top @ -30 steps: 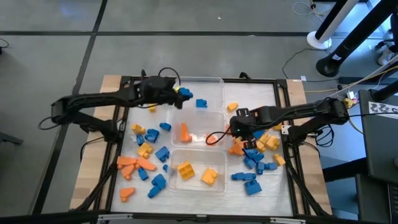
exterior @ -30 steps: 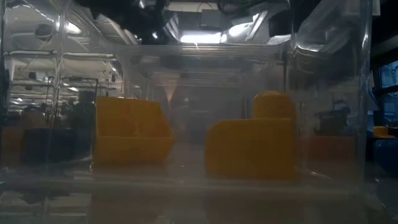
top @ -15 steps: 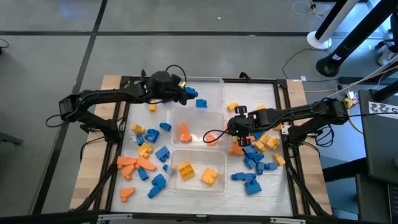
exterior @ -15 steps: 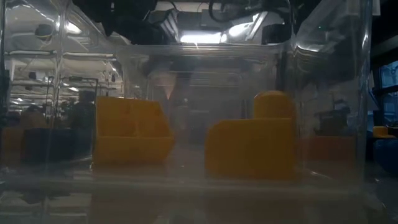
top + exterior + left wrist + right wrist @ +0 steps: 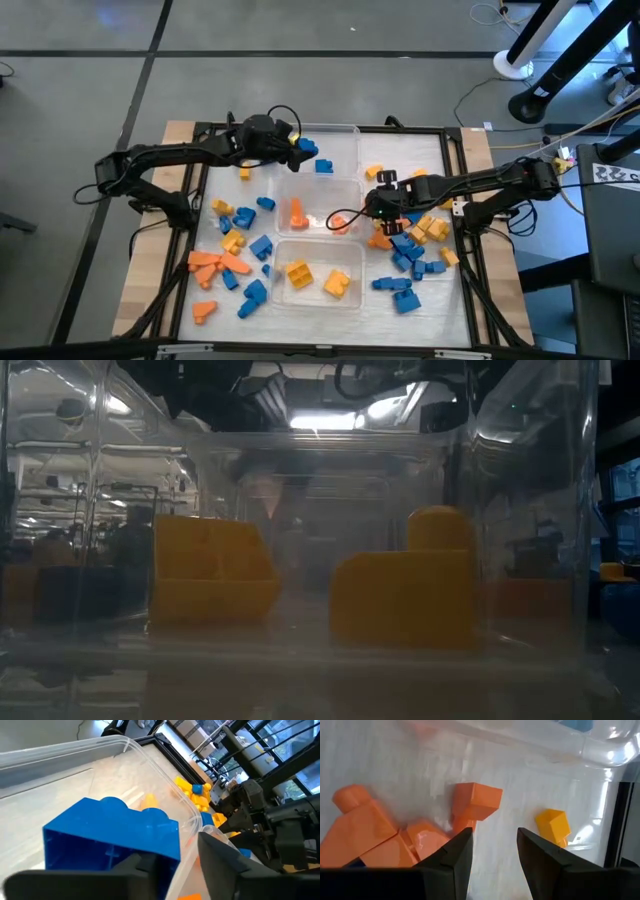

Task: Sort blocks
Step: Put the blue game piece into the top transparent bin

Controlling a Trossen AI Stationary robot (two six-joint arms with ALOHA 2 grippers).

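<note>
Blue, orange and yellow blocks lie scattered on the white mat on both sides of three clear tubs. The far tub [image 5: 335, 150] holds a blue block [image 5: 324, 166], the middle tub [image 5: 320, 205] orange ones [image 5: 296, 212], and the near tub [image 5: 320, 275] yellow ones [image 5: 405, 595]. My left gripper [image 5: 298, 150] hangs over the far tub's left end with a blue block [image 5: 115, 835] between its open fingers. My right gripper [image 5: 384, 212] stands open over the mat right of the middle tub, just short of an orange block [image 5: 475, 800], touching nothing. My left gripper has the blue block's underside end [image 5: 125, 857] lying against one finger [image 5: 75, 880]. The other finger [image 5: 225, 865] stands a little apart from the block's side. The fingers slant down from the table's left over the tub, and the block is clear of the tub's floor.
A heap of orange, yellow and blue blocks [image 5: 415, 245] lies right of the tubs, under and beside my right arm. More blocks [image 5: 235, 255] lie left of the tubs. A black frame [image 5: 455, 170] borders the mat. A loose yellow block [image 5: 554, 825] lies near my right gripper.
My left gripper has carried the blue block a short way toward the table's right edge, from beside the far tub's left rim to over that tub, and has then kept still.
</note>
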